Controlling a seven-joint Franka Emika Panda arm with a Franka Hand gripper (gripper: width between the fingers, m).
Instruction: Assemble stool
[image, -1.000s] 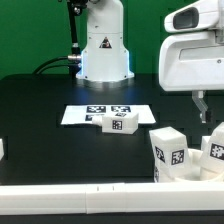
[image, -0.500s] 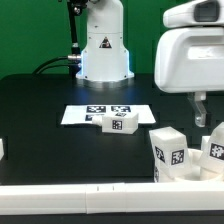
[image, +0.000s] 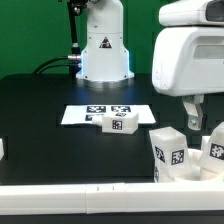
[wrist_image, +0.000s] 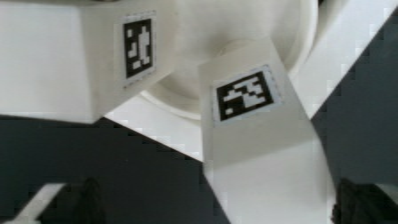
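Note:
Two white block legs with square tags stand at the exterior view's right, one nearer the middle (image: 169, 152) and one at the edge (image: 215, 150). My gripper (image: 205, 124) hangs open just above them. In the wrist view, one tagged leg (wrist_image: 258, 130) runs between my dark fingertips (wrist_image: 61, 204). A second tagged leg (wrist_image: 107, 55) lies beside it. A rounded white part, probably the seat (wrist_image: 210, 55), shows behind both. Nothing is held. Another tagged leg (image: 120, 122) rests at the marker board's edge.
The marker board (image: 84, 115) lies flat mid-table in front of the robot base (image: 104, 50). A long white rail (image: 100, 196) runs along the front edge. A small white piece (image: 2, 148) shows at the exterior view's left edge.
The gripper has shifted slightly toward the exterior view's left, closer over the two legs. Its jaws stay open. The parts have not moved.

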